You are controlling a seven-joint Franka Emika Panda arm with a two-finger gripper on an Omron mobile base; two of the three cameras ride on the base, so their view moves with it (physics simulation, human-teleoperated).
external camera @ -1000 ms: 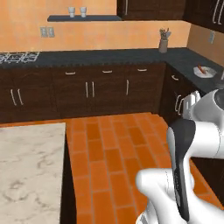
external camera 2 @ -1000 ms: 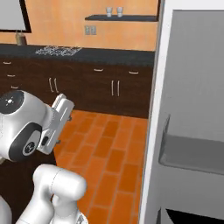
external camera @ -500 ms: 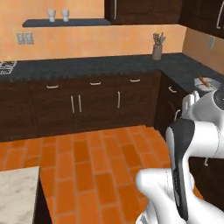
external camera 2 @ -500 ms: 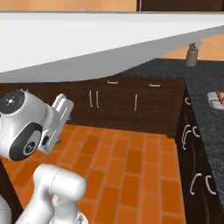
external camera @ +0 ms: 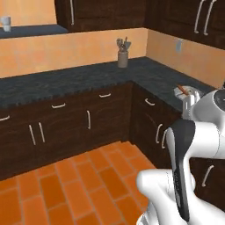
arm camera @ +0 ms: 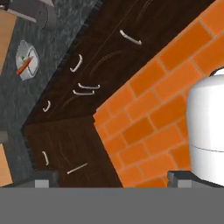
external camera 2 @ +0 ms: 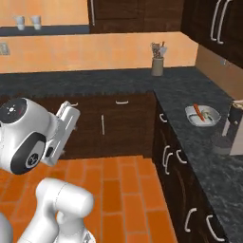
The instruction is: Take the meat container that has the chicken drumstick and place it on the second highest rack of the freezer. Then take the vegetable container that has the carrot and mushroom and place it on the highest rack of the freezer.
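Vegetable container (external camera 2: 203,115): a pale shallow dish on the dark speckled counter (external camera 2: 190,95), on the run that leads away from the inside corner; the utensil crock (external camera 2: 157,66) stands in that corner, well apart from the dish.
Carrot (external camera 2: 200,113): thin and orange, lying across the dish; in the hand view it reads as an orange streak (arm camera: 24,65) in the same dish (arm camera: 27,64).
Mushroom: small and pale, beside the carrot.
Dish relative to pincer: the gripper (arm camera: 113,177) hangs over the orange tile floor (arm camera: 148,109), well apart from the dish, with the dark cabinet fronts (arm camera: 83,100) between them.
Pincer state: fingers spread wide, nothing between them; only the two dark tips (arm camera: 43,178) show at the bottom of the hand view.
Right base view: shows the dish in full, a grey and tan appliance (external camera 2: 230,135) near it on the counter, and two cups (external camera 2: 26,21) on a wall shelf far from the crock.
Left base view: the white arm (external camera: 193,140) covers a small part of the dish (external camera: 186,91); one cup (external camera: 5,23) shows.
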